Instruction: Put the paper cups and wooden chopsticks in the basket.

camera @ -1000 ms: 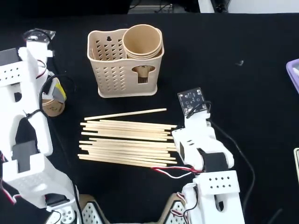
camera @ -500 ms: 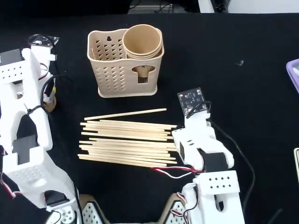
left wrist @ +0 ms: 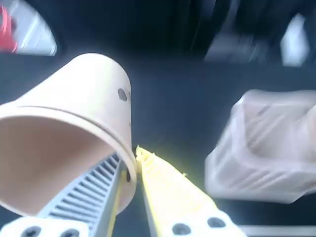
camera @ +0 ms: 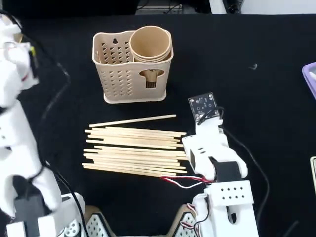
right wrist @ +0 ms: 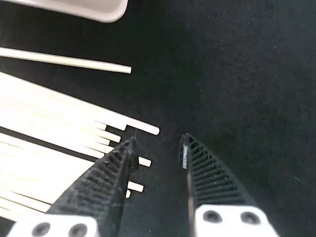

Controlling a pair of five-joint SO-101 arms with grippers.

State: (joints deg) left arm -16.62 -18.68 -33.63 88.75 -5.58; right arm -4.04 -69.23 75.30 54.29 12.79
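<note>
Progress first: you are partway through. A stack of paper cups sits nested in one compartment of the basket, the compartment nearer the right arm. One more paper cup is in your left claw. It is pinched by the wall near the rim, with the grey finger inside the cup and the yellow finger outside. In the left wrist view the basket lies off to one side and lower than the cup, so I judge this cup is up off the tabletop and not yet over its compartment.

What is left is most of the job. The wooden chopsticks lie in a loose flat bundle on the tabletop in front of the basket, with one stick set apart at a slight angle on the basket side.

Your left arm stands tall at the edge of the high view, well apart from the bundle. Your right arm is folded low beside the bundle's ends. Your right claw holds nothing; its fingers are parted narrowly and point down just beside the tips of the chopsticks.
</note>
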